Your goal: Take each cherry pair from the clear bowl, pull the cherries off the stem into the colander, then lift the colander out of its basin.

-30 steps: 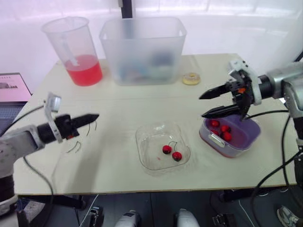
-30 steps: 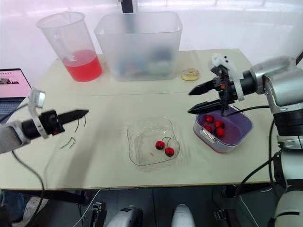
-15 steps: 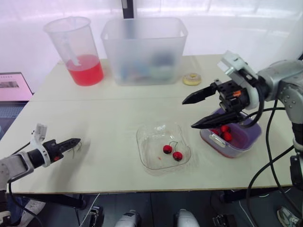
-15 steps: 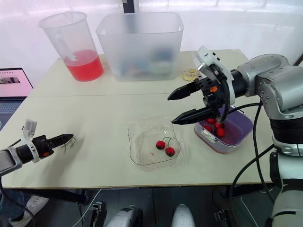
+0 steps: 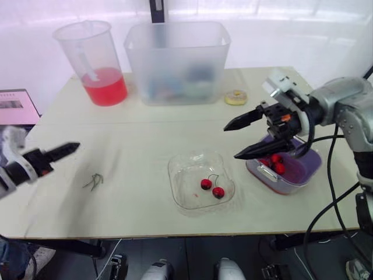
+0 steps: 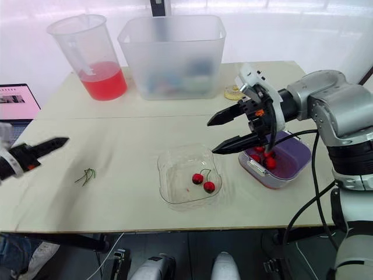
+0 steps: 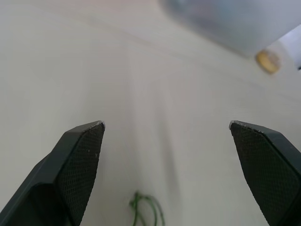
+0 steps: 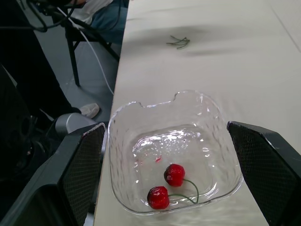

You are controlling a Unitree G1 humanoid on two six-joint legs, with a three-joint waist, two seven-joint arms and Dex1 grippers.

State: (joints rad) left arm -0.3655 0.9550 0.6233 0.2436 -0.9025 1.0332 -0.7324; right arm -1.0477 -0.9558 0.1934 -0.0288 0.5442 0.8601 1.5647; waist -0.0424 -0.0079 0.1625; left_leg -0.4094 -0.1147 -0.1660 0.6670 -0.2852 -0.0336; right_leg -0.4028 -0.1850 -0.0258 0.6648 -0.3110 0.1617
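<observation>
Your right claw (image 5: 231, 142) is hanging with its two black fingers spread wide and nothing between them. It is sitting just left of the purple colander (image 5: 305, 166), and its nearer finger is crossing the colander's left edge in the head view. The colander is resting in its basin near the right edge of the table (image 5: 145, 131), and loose cherries (image 5: 275, 163) are already lying in it.

To the claw's near left, the clear bowl (image 5: 175, 169) is sitting close beside the colander. The last cherry pair (image 5: 212, 188) is lying in its right half, both cherries on one stem (the right wrist view is looking down on them at a slant).

Your left claw (image 7: 167, 125) is also standing wide open and empty, hovering at the far left of the table. A few bare green stems (image 5: 93, 181) are lying on the table to its near right.

Along the far side, a pitcher of red liquid (image 5: 93, 61), a big translucent tub (image 5: 176, 61) and a small pale ring (image 5: 235, 97) are standing well apart from both claws. A laptop (image 5: 17, 105) is sitting at the left edge.
</observation>
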